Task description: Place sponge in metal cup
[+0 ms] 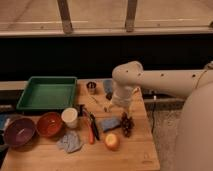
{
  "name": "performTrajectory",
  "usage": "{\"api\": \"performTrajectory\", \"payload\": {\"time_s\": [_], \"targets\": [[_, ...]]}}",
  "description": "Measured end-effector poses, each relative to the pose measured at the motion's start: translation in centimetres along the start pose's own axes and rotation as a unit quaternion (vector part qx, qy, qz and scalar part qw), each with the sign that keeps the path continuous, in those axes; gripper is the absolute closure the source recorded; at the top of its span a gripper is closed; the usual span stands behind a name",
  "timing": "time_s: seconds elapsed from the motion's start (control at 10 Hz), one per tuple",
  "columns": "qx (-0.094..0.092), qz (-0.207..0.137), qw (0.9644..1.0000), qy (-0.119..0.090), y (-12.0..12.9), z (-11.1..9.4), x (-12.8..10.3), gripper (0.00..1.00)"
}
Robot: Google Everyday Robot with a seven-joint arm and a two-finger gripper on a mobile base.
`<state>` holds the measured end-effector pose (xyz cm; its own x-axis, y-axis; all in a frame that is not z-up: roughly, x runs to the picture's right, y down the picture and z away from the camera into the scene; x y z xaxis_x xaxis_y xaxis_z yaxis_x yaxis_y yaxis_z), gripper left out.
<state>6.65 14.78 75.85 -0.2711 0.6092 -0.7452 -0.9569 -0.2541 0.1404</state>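
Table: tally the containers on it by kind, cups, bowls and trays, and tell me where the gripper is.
Cups: 3 (metal cup, white cup, light-blue cup)
Bowls: 2 (orange bowl, purple bowl)
Trays: 1 (green tray)
Total: 6
The gripper is open and empty above the table, between the metal cup and the sponge.
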Motion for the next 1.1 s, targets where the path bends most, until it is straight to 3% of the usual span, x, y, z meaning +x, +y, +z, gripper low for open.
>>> {"api": "performTrajectory", "payload": {"time_s": [0.1, 0.3, 0.5, 0.8, 1.1], "targets": [[-0.001, 0.007, 0.9997, 0.022, -0.2, 1.7, 1.3, 0.35], [-0.005, -0.004, 0.9995, 0.031, 1.0, 2.7, 2.8, 0.35], [-0.009, -0.018, 0.9995, 0.024, 2.2, 1.9, 3.5, 0.35], [-0.016, -0.044, 0.9989, 0.006, 5.2, -1.4, 5.0, 0.35], [-0.02, -0.041, 0.9989, 0.001, 5.3, -1.8, 4.9, 0.35]]}}
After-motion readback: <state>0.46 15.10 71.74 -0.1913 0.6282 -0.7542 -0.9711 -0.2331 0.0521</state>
